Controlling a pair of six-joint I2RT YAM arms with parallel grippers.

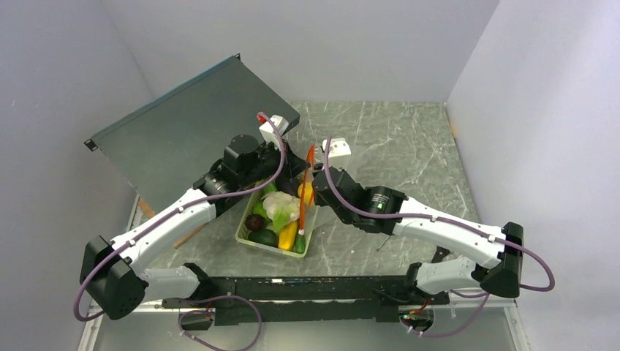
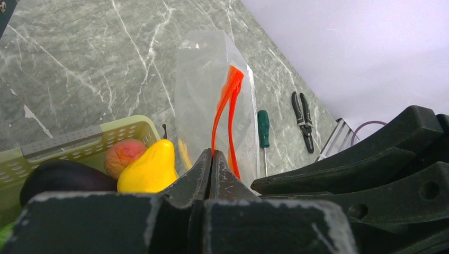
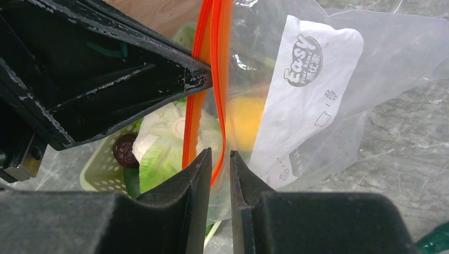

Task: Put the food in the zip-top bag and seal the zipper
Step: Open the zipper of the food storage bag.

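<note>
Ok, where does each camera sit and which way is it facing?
Top external: above, behind the bases, looking down on table, tray, zipper; left arm and right arm show.
Left wrist: looks along left gripper, shut on the zipper.
Right wrist: looks along right gripper, zipper between its fingers.
Both wrist views share the zip-top bag.

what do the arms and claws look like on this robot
Both the left arm and right arm have white link shells with black joints and bases. A purple cable loops along each. A small white camera box sits at each wrist. The left claw and right claw are black and wedge-shaped, scuffed pale at the edges.
</note>
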